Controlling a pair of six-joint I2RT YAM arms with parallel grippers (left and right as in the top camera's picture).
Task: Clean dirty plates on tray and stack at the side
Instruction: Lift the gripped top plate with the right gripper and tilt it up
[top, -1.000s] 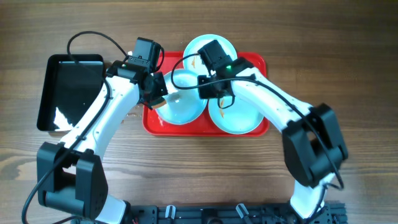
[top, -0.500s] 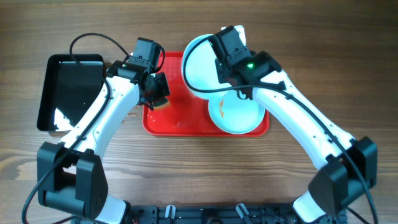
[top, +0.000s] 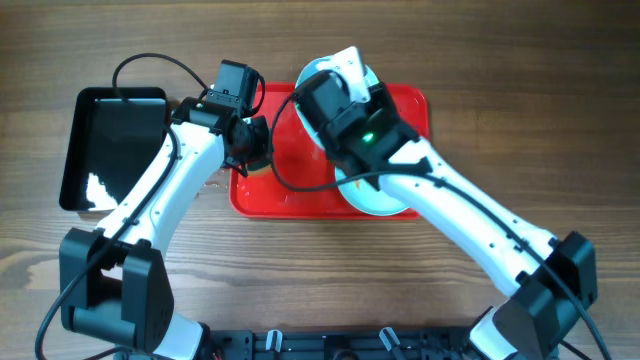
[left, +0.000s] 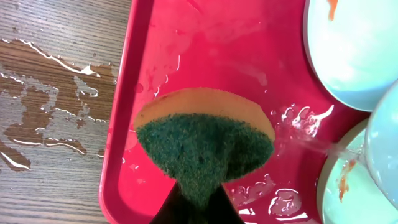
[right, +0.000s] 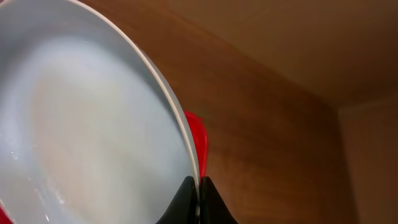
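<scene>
Red plastic fills most of the left wrist view: the tray (left: 205, 56) is wet, with beads of water on its floor. The left gripper (left: 196, 202) is clenched on a sponge (left: 205, 134), green scouring face toward the camera and a yellow layer along its upper edge. The sponge hangs over the left part of the tray, apart from all the plates. In the upper right of that view the upper plate (left: 354, 56) lies flat on the tray, an orange smear at its top edge. In the lower right corner lies the lower plate (left: 345, 202), also smeared orange-brown.

The right gripper (right: 198, 194) grasps the held plate (right: 81, 124) by its rim, one dark finger pressed on each side of the edge at the bottom centre of the right wrist view. This plate stands tilted up on edge and fills the left half of that frame, with a sliver of tray and the wooden table (right: 267, 124) behind it. From overhead it sits above the upper middle of the tray, and the right arm crosses over the lower plate.

A black tray (top: 120, 130) rests at the upper left of the overhead view, near the red one. Water puddles (left: 56, 118) shine on the wood left of the tray
</scene>
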